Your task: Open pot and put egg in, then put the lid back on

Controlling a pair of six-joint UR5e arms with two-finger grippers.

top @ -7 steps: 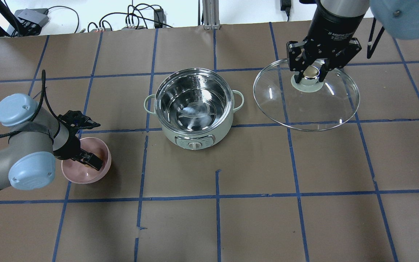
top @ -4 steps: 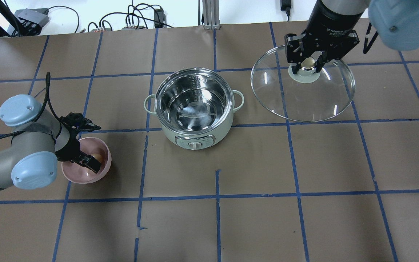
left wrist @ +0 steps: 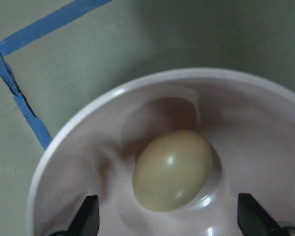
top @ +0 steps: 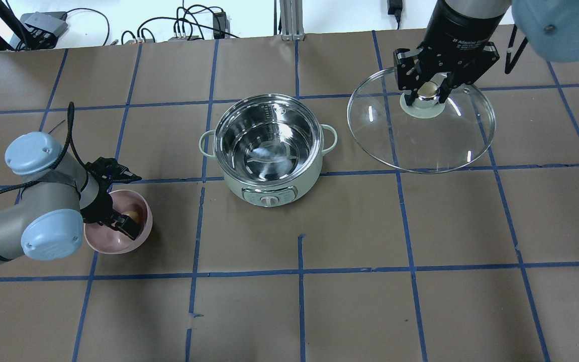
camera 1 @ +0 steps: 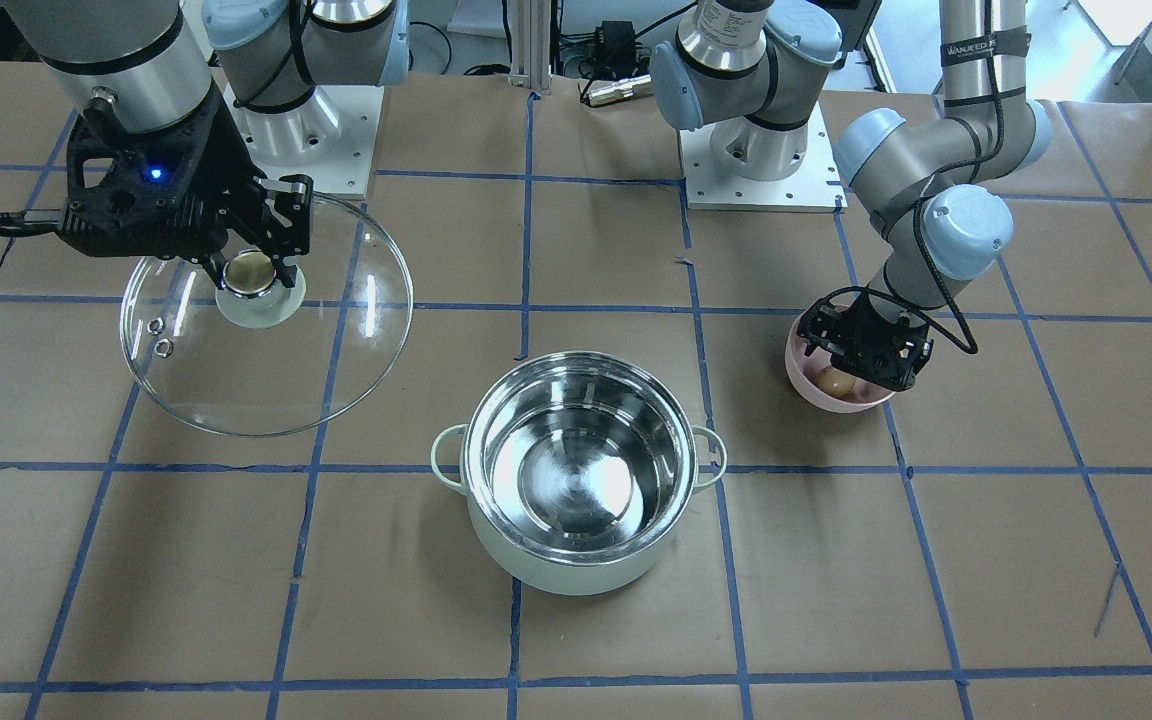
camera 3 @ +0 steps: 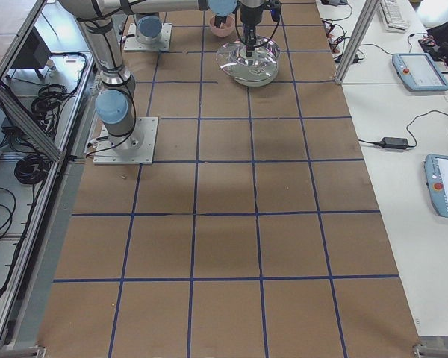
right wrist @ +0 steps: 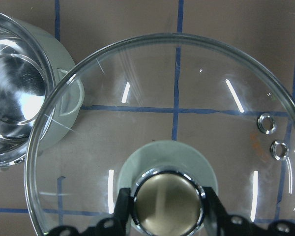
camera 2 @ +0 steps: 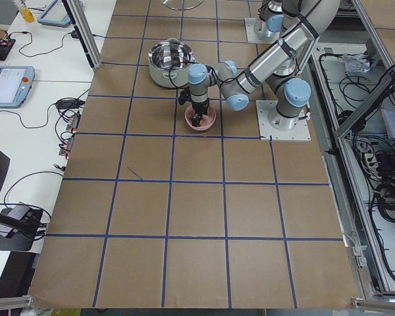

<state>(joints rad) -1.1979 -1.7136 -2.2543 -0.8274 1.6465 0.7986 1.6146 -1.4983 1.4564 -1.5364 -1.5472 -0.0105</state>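
Note:
The mint-green pot (top: 249, 182) stands open at mid-table, its steel inside empty; it also shows in the front view (camera 1: 576, 572). The brown egg (top: 132, 216) (left wrist: 172, 169) lies in a pink bowl (top: 118, 245). My left gripper (top: 126, 222) (left wrist: 169, 220) reaches into the bowl, open, with a finger on either side of the egg and not touching it. My right gripper (top: 427, 90) (right wrist: 167, 209) is shut on the brassy knob of the glass lid (top: 420, 143) (right wrist: 177, 88). It holds the lid level to the right of the pot.
The table is brown paper with a blue tape grid. The pink bowl (camera 1: 841, 402) sits on the robot's left, one grid square from the pot. Cables and boxes line the far edge (top: 184, 27). Both arm bases (camera 1: 756, 150) stand at the robot's side.
The right gripper carried the lid slightly toward the far edge, then settled. The left arm shifted a little over the bowl, and the egg now shows between its fingers.

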